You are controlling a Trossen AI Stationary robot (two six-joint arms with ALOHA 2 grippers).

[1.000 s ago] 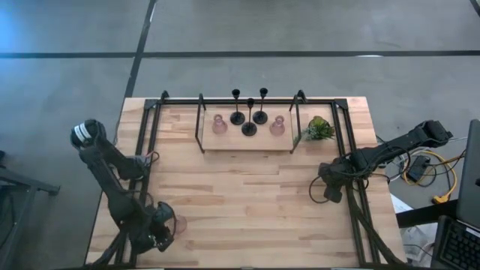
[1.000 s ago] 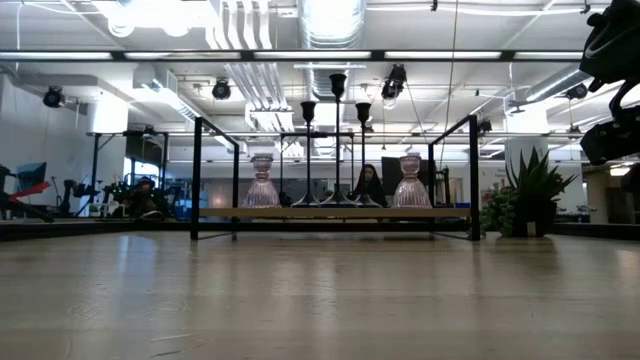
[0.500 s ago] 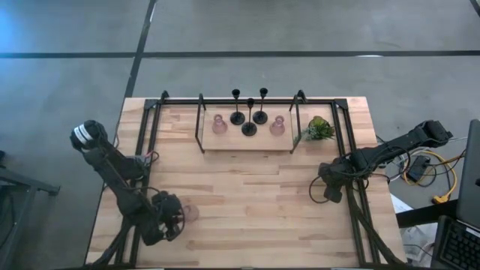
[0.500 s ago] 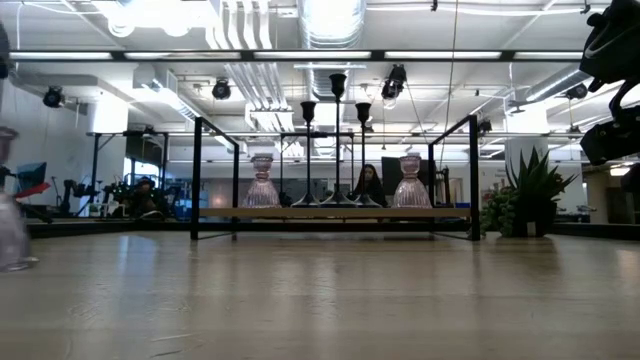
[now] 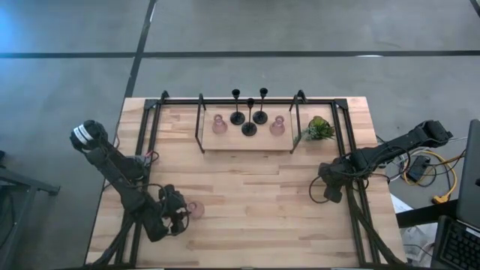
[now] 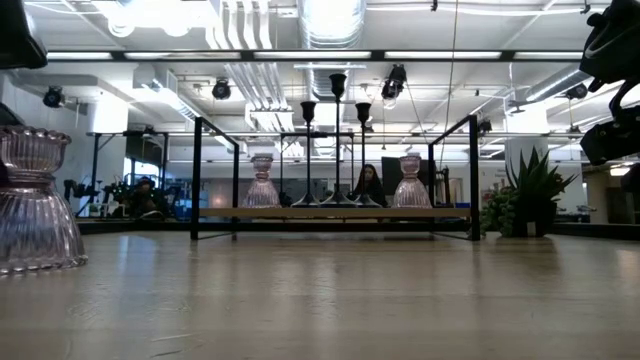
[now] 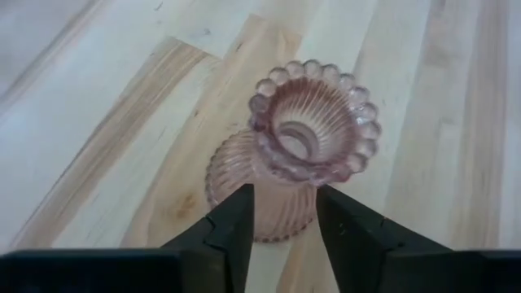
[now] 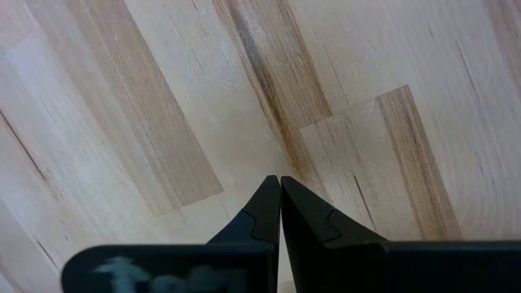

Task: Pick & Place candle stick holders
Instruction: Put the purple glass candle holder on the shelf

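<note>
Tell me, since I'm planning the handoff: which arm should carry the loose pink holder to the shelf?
Left. Its claw is partly open near the pink holder. The right claw is shut and empty near the table's right edge, away from it.

Grey concrete floor [image 5: 300, 30]; ceiling ducts [image 6: 330, 20], strip lights.

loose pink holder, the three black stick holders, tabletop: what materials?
Pink holder near the left gripper: looks like pressed glass, translucent, ribbed, with a beaded rim. Black stick holders: probably metal, opaque matte black with thin stems; painted wood can't be ruled out. Tabletop: light wood in jointed strips with visible grain.
</note>
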